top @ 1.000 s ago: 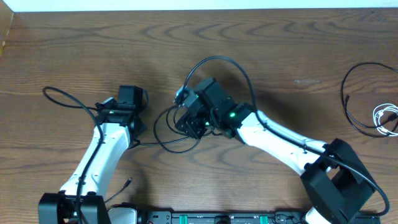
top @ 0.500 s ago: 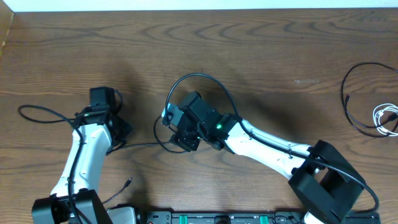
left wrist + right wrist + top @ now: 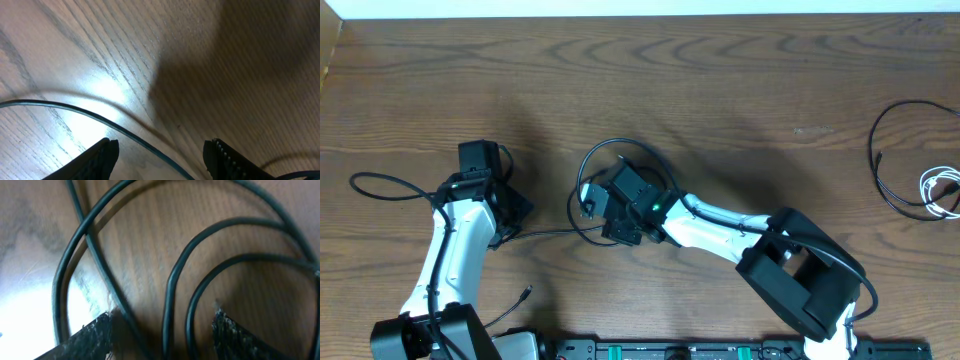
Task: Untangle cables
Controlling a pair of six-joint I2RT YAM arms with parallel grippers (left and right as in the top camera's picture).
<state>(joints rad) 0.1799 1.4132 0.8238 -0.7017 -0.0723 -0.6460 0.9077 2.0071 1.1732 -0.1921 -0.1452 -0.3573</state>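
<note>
Right hand (image 3: 160,330): moving low over the tangle, fingers spread well apart, nothing pinched yet. Several black strands are crossed in the gap.
Left hand (image 3: 160,155): also held open. One thin strand is laid across the gap on the desk (image 3: 240,60), and no grip on it can be made out.
Black cable (image 3: 620,146): looped around the right hand near mid-desk, with a strand stretched left toward the left hand.
Other cables: a black loop (image 3: 876,150) and a white cable (image 3: 942,188) are left at the far right edge, well apart from both arms.
What could go wrong: if the right hand gets shut here, several strands could be caught at once and the knot pulled tighter, not freed. A tug from the left could drag the whole bundle along.
Changed since a second ago: the left hand has been shifted leftward, its curl carried with it. The right hand has been drawn left and lower, and the loop over it looks smaller. The far-right cables haven't been touched.
</note>
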